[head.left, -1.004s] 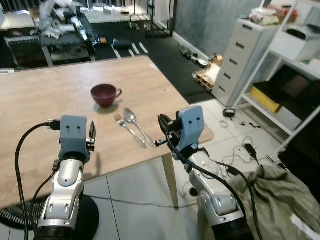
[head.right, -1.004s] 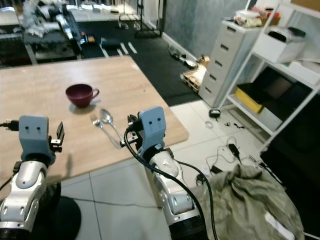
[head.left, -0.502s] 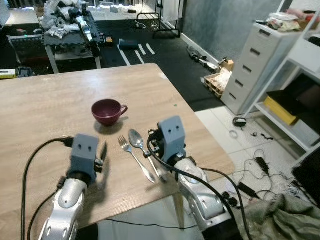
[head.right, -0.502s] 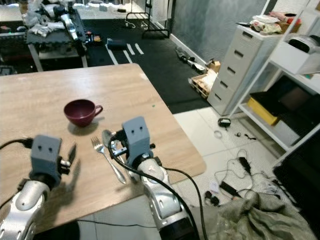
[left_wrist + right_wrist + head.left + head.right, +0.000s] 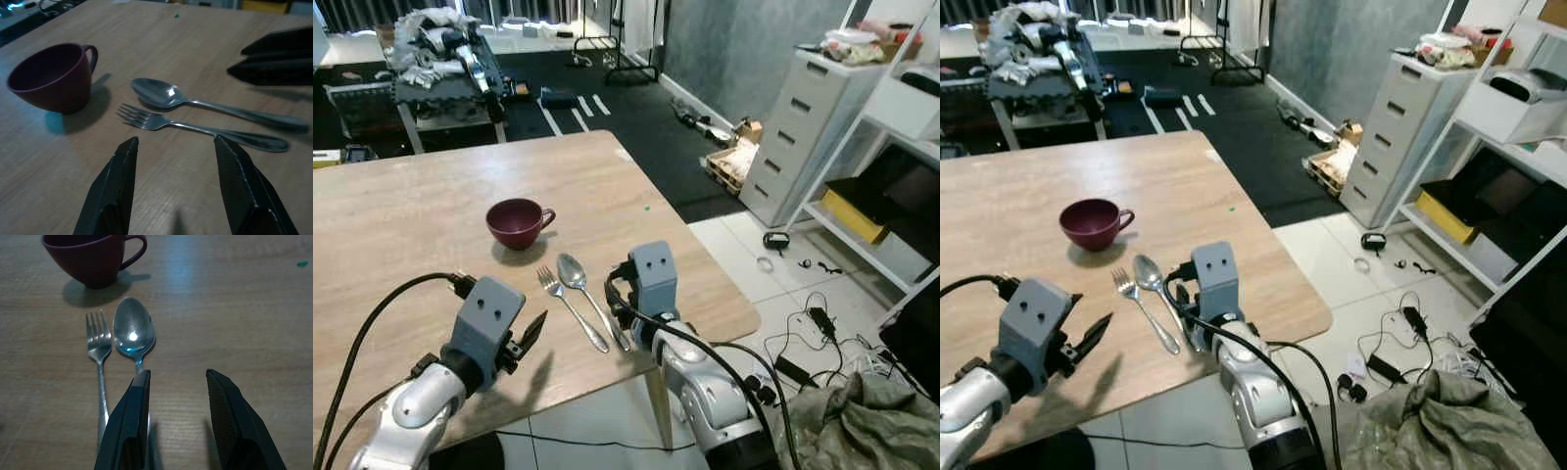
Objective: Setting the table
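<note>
A dark red mug (image 5: 517,221) stands on the wooden table (image 5: 411,186). Just nearer lie a fork (image 5: 570,308) and a spoon (image 5: 587,292), side by side with their heads toward the mug. My right gripper (image 5: 178,373) hovers open low over the spoon's handle, and the handle's end is clear of its fingers. My left gripper (image 5: 175,141) is open over the table beside the fork, pointing at the fork's handle (image 5: 195,128). Nothing is held.
The table's right edge and near corner are close to my right arm. Beyond them are a white drawer cabinet (image 5: 793,127), open shelves, cables (image 5: 813,323) on the tile floor and a heap of cloth (image 5: 862,421). A cluttered bench (image 5: 440,69) stands at the back.
The camera has moved closer to the table. Both grippers have come forward from the table's near edge to just beside the fork and spoon, and the left one has tilted toward the fork.
</note>
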Robot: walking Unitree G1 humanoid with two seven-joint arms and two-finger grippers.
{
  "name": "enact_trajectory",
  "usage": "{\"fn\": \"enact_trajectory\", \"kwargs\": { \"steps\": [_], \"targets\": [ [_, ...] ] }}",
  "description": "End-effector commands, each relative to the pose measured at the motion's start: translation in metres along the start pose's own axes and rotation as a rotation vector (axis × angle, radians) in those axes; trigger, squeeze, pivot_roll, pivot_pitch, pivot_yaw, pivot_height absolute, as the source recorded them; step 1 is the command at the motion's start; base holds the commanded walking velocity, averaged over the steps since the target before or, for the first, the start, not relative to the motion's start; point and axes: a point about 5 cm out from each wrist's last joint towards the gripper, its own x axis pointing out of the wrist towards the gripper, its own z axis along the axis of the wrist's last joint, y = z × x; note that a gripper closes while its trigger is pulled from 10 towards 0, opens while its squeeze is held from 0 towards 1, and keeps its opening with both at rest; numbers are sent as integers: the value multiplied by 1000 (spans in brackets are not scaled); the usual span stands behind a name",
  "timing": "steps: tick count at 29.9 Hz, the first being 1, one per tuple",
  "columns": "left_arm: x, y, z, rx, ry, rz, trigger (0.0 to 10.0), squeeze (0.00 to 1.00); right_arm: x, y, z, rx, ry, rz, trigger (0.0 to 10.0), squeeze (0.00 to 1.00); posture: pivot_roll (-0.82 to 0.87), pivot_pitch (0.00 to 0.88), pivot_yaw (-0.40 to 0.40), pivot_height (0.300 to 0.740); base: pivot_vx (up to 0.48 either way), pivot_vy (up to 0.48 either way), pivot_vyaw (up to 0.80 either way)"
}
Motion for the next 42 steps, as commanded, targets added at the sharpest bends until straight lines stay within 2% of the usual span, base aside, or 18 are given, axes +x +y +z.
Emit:
{"fn": "enact_trajectory", "kwargs": {
  "steps": [1,8,14,16,17,22,23,24,25,31,36,41,42],
  "targets": [
    [-2,2,5,-26,3,-31,10000,0,0,5,-10,23,46,27,10000,0,53,0,21,740,0,0,0],
    [-5,2,18,-112,-10,-133,10000,0,8,18,-23,-9,97,60,10000,0,72,0,19,740,0,0,0],
    [-11,-2,19,-111,8,-164,10000,0,14,28,-30,9,130,87,10000,0,96,0,10,740,0,0,0],
    [-12,-3,20,-116,14,-163,10000,0,16,29,-32,-8,137,88,10000,0,105,0,6,740,0,0,0],
    [-13,-3,20,-123,17,-161,10000,0,17,29,-34,-56,140,82,10000,0,107,0,5,740,0,0,0],
    [-14,-4,21,-136,18,-163,10000,0,20,26,-40,-59,185,51,10000,0,106,0,1,740,0,0,0],
    [-14,-5,22,-137,17,-162,10000,0,20,25,-41,-65,194,48,745,0,103,3,-1,740,0,0,0],
    [-14,-5,22,-141,19,-162,10000,0,21,24,-42,-73,202,46,745,0,102,4,-1,740,0,0,0],
    [-14,-5,22,-143,18,-162,10000,0,21,24,-43,-82,211,48,0,0,98,5,-2,740,0,0,0],
    [-13,-6,22,-149,19,-163,10000,0,20,22,-50,-66,277,71,0,0,86,11,-8,740,0,0,0],
    [-12,-7,23,-161,18,-151,10000,0,21,19,-54,-101,312,95,0,0,83,15,-21,740,0,0,0],
    [-12,-7,22,-168,21,-143,10000,0,22,17,-52,-84,304,82,0,0,83,15,-20,740,0,0,0],
    [-12,-7,22,-170,22,-140,10000,0,23,15,-46,-46,273,68,0,0,83,14,-18,740,0,0,0]
  ]
}}
